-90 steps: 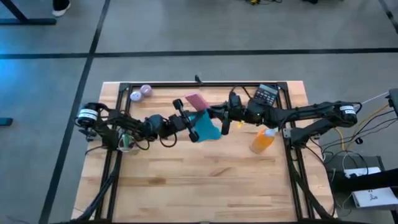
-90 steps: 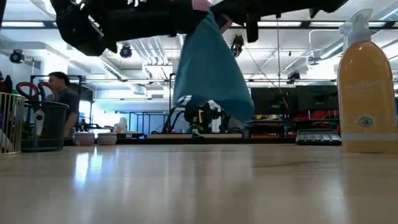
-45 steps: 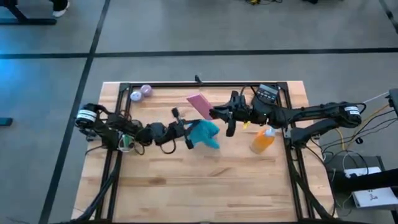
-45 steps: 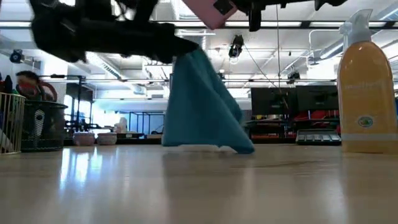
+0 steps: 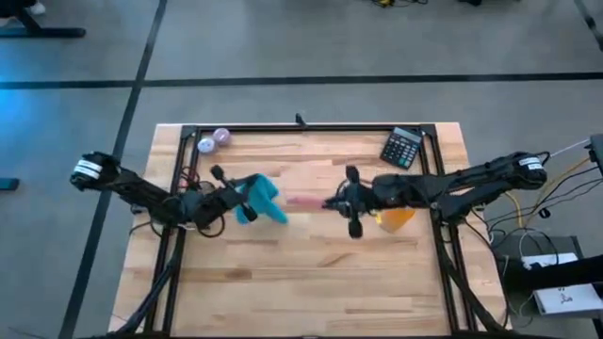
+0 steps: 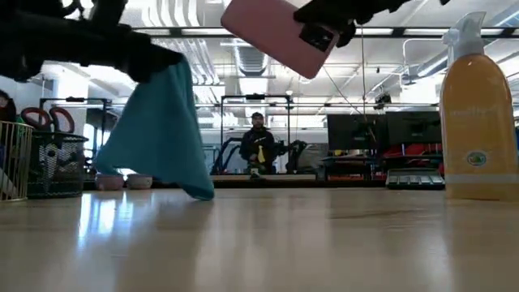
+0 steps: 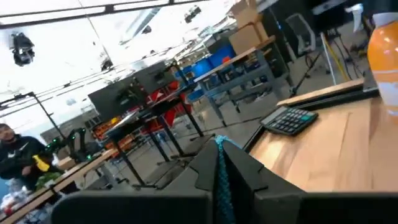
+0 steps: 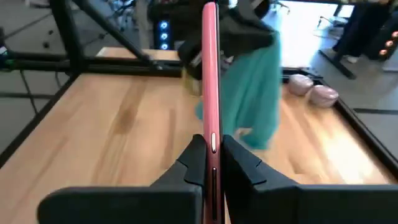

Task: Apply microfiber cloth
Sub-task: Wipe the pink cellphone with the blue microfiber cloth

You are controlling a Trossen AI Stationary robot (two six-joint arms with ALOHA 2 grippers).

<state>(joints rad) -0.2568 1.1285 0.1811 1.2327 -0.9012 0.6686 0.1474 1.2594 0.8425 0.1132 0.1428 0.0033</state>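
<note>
Both pairs of jaws are closed on something. The left gripper (image 5: 229, 195) pinches the microfiber cloth (image 5: 256, 199) by its top edge — the left wrist view shows a thin teal strip caught between the two dark fingers (image 7: 245, 167). The right gripper (image 5: 332, 202) clamps a pink phone (image 5: 303, 200) edge-on, its slim rim standing up between the fingers in the right wrist view.

From the left jaws the cloth hangs down in a loose drape; in the low view its lowest corner sits at about the level of the table (image 5: 311, 273), though whether it touches the wood cannot be told. In the high view the phone lies between the two grippers, its end close to the cloth. The right wrist view shows the teal folds hanging just past the phone's far end.

The phone juts out from the right jaws toward the left gripper — in the low view it is lifted clear of the table and tilted, its camera end nearest the gripper.

Behind the right gripper, beside its arm, stands the orange spray bottle (image 6: 478, 113), upright. A calculator (image 5: 402, 147) lies farther off toward the table's far edge, and two small lilac objects (image 5: 213, 140) rest near the far corner on the left gripper's side. A person (image 6: 257, 146) is visible in the room beyond.
</note>
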